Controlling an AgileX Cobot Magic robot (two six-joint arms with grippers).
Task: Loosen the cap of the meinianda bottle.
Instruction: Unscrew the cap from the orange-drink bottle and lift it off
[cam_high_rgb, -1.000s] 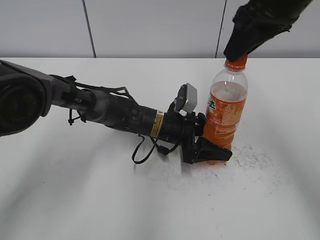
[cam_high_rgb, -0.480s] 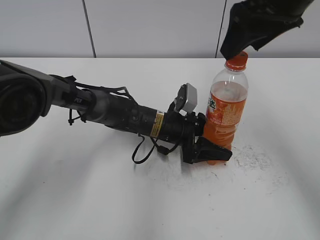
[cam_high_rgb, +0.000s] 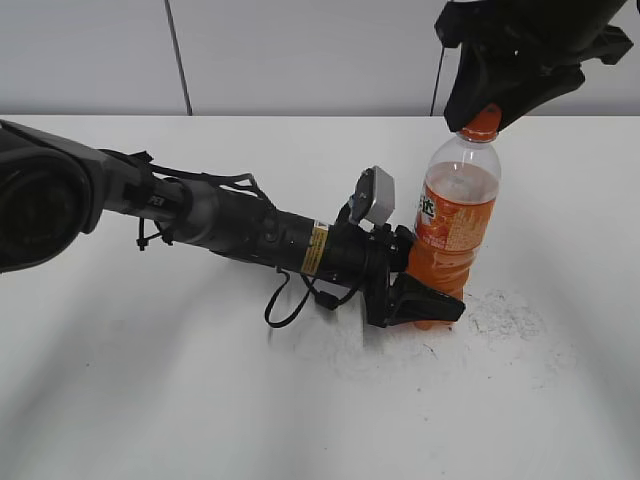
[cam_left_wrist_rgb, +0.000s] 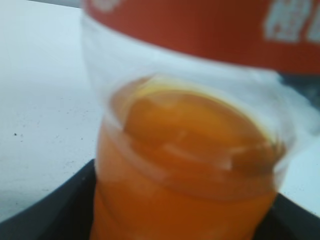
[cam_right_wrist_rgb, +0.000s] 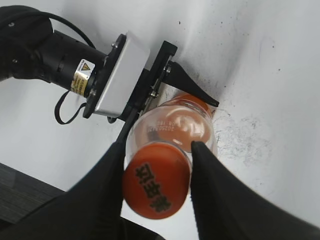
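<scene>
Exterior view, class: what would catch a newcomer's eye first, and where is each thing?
The clear plastic bottle of orange drink stands upright right of centre on the white table. The left tool grips its lower body from the left side. The right tool reaches down from the upper right, its black fingers flanking the small round orange cap.
</scene>
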